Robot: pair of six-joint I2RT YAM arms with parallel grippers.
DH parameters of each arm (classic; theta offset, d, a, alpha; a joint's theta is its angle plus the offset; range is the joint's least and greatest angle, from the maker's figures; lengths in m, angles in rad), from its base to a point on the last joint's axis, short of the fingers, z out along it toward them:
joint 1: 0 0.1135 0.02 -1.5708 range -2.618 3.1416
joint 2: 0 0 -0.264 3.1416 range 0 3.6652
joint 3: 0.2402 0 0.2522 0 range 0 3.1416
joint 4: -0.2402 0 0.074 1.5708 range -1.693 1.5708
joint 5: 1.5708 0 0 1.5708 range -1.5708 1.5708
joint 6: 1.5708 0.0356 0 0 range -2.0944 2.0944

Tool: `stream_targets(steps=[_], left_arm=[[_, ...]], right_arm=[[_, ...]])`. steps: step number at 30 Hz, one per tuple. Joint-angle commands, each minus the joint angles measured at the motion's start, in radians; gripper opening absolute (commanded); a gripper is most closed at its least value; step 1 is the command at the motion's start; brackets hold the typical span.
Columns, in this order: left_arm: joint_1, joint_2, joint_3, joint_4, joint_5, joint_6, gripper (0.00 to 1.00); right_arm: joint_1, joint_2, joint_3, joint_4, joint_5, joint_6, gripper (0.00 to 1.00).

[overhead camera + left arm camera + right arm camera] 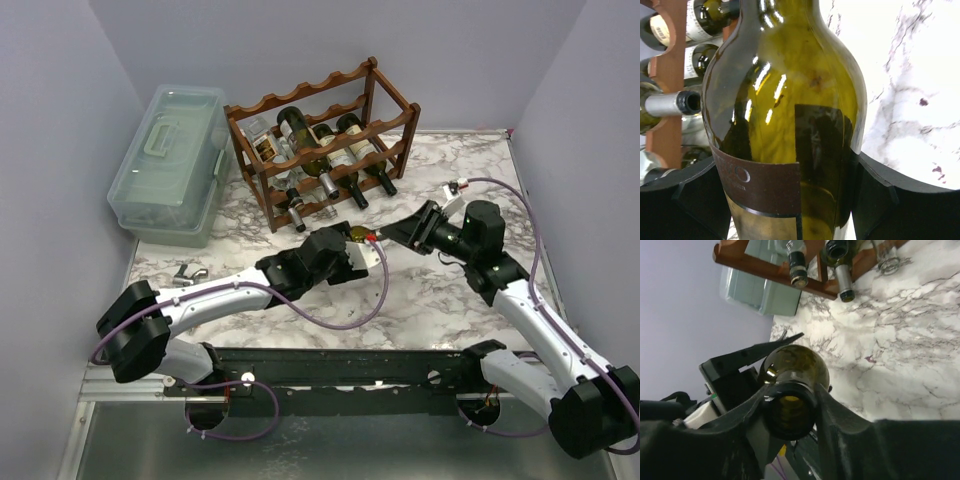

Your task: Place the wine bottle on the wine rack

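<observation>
The right gripper [792, 390] is clamping the neck of one wine bottle [785, 90]. The left gripper [785, 162] is flanking its brown label [762, 185], whose lettering is unreadable; whether it is gripping is unclear.

A robotics lab test cell, not a home or a shop. Plain lavender-grey walls [60, 150] box in a marble-patterned tabletop [450, 300] at 9, 12 and 3 o'clock. At 6 o'clock a left arm [215, 295] and a right arm [540, 320] are bolted to a black rail [340, 365] on aluminium framing [110, 385], trailing purple cables [340, 322]. The only furnishings are props: a wine rack [300, 98] at 12 o'clock, a translucent green plastic box [170, 160] at 10 and a small metal fitting at 9.
</observation>
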Motion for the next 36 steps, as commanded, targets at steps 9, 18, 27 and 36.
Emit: stream_targets(steps=[9,18,27,36], left_arm=[[-0.026,-0.111,-0.17,0.129,-0.204,0.473,0.0],[-0.034,-0.246,-0.311,0.148,-0.018,0.69,0.0],[-0.041,-0.233,-0.307,0.132,-0.027,0.713,0.0],[-0.045,-0.254,-0.299,0.075,0.019,0.697,0.0]], right_arm=[[0.008,0.159,0.321,-0.705,0.075,-0.595,0.81],[0.109,0.22,0.291,-0.71,-0.136,-0.659,0.83],[0.297,0.279,0.235,-0.595,-0.144,-0.584,0.79],[0.427,0.384,0.219,-0.5,-0.075,-0.56,0.29]])
